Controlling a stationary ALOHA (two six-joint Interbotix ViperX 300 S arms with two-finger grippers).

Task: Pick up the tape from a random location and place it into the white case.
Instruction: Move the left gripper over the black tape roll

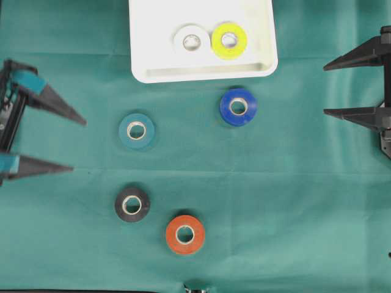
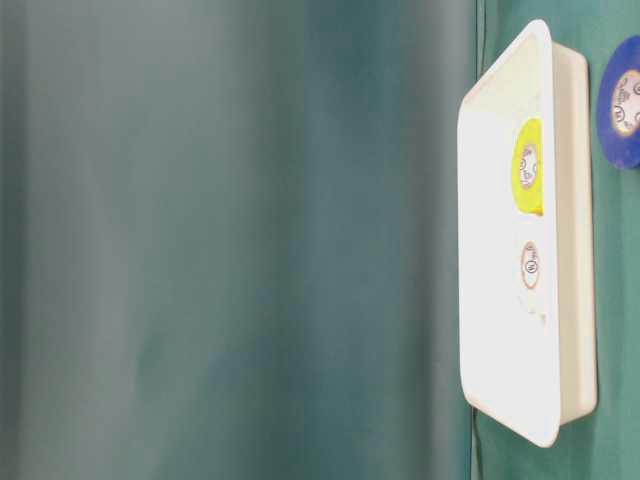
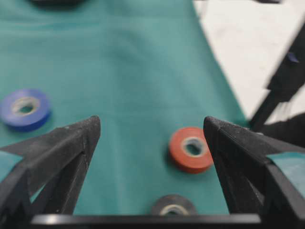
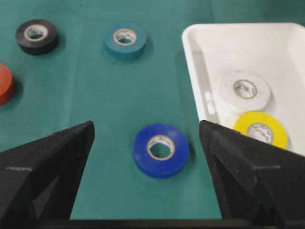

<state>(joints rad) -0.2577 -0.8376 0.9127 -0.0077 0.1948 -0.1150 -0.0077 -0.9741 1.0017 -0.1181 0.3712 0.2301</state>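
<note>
Six tape rolls on a green cloth, two of them already in the white case [image 1: 146, 72]; both grippers spread wide w/ nothing between the jaws.

Green cloth [image 1: 293, 201] covers the whole table, faint creases across it; table-level view is mostly blurred green drape, w/ pale floor past the cloth edge in the left wrist view. Case is a shallow white tray, rounded corners, raised rim, at top centre; inside it a white roll [image 1: 192, 40] and yellow roll [image 1: 229, 40] lie flat side by side, about touching. Blue roll [image 1: 238, 107] sits just below the case's lower right corner, teal roll [image 1: 136, 130] mid-left, black roll [image 1: 132, 204] and orange roll [image 1: 185, 234] lower down. Left gripper [image 1: 78, 143] at left edge, right gripper [image 1: 325, 89] at right edge, both well apart from any roll.
</note>
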